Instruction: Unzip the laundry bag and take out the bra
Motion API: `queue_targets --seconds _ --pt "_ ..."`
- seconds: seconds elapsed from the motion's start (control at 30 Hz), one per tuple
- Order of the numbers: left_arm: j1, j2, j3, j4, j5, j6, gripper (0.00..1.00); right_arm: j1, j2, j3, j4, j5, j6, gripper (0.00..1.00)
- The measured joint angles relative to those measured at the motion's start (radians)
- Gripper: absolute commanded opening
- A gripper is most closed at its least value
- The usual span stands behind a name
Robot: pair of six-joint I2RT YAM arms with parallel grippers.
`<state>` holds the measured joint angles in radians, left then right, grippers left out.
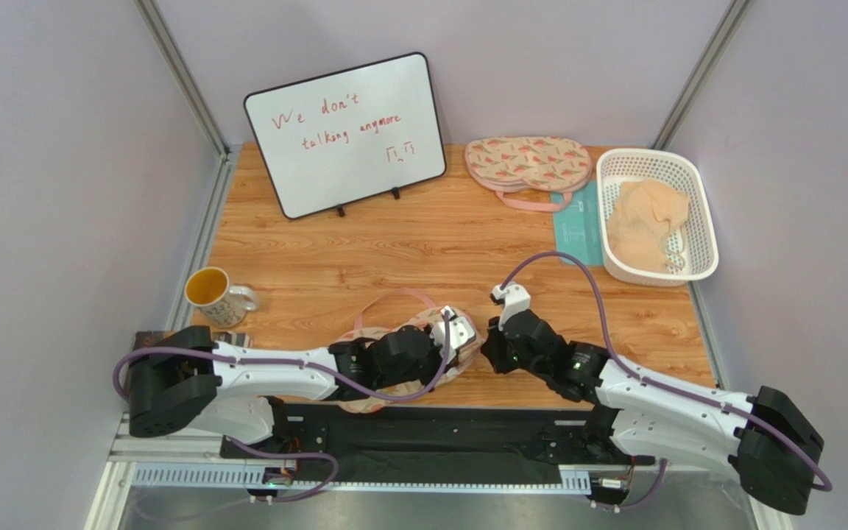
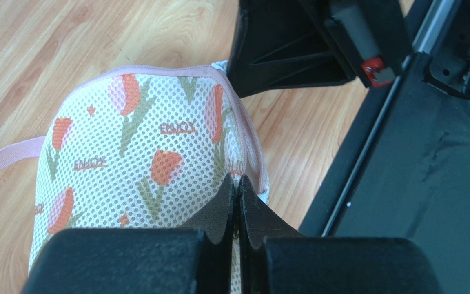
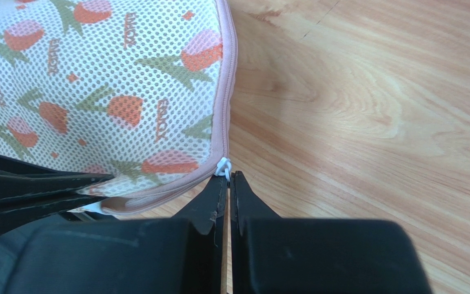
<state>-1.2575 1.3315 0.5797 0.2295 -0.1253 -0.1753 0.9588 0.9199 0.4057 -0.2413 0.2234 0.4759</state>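
The laundry bag (image 1: pixel 428 320) lies near the table's front edge, cream mesh with orange tulips and pink trim, mostly covered by my left arm. My left gripper (image 2: pixel 236 181) is shut on the laundry bag (image 2: pixel 133 153), pinching its edge beside the pink zipper trim. My right gripper (image 3: pixel 228 177) is shut at the laundry bag's (image 3: pixel 96 92) corner, with the white zipper pull (image 3: pixel 223 166) caught between its tips. In the top view the left gripper (image 1: pixel 459 331) and the right gripper (image 1: pixel 493 335) almost meet. The bra is in the white basket.
A second printed pouch (image 1: pixel 528 163) lies at the back beside a white basket (image 1: pixel 703 210) holding a pale peach bra. A whiteboard (image 1: pixel 346 133) stands at the back left. A yellow-lined mug (image 1: pixel 211 292) sits at the front left. The black base rail (image 2: pixel 415 171) runs close by.
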Motion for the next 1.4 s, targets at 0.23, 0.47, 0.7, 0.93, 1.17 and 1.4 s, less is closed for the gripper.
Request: queue_targets --seconds 0.23,0.47,0.7,0.93,1.17,1.4 --pt "-0.027 -0.114 -0.080 -0.015 0.001 0.003 0.00 -0.023 0.113 0.009 0.064 -0.084 -0.022 0.00" --pt "-0.050 -0.195 -0.107 -0.080 -0.031 -0.006 0.26 -0.039 0.183 0.026 0.121 -0.136 -0.028 0.00" --pt "-0.086 -0.288 -0.097 -0.302 -0.126 -0.144 0.67 -0.088 0.186 0.033 0.080 -0.017 -0.019 0.00" --pt "-0.085 -0.313 0.018 -0.564 -0.283 -0.393 0.67 -0.091 0.186 0.038 -0.001 0.075 0.027 0.00" --pt "-0.085 -0.319 -0.029 -0.599 -0.303 -0.559 0.71 -0.091 0.171 0.046 -0.058 0.123 0.084 0.00" --pt "-0.007 -0.319 -0.111 -0.583 -0.260 -0.612 0.72 -0.091 0.077 0.029 -0.078 0.124 0.129 0.00"
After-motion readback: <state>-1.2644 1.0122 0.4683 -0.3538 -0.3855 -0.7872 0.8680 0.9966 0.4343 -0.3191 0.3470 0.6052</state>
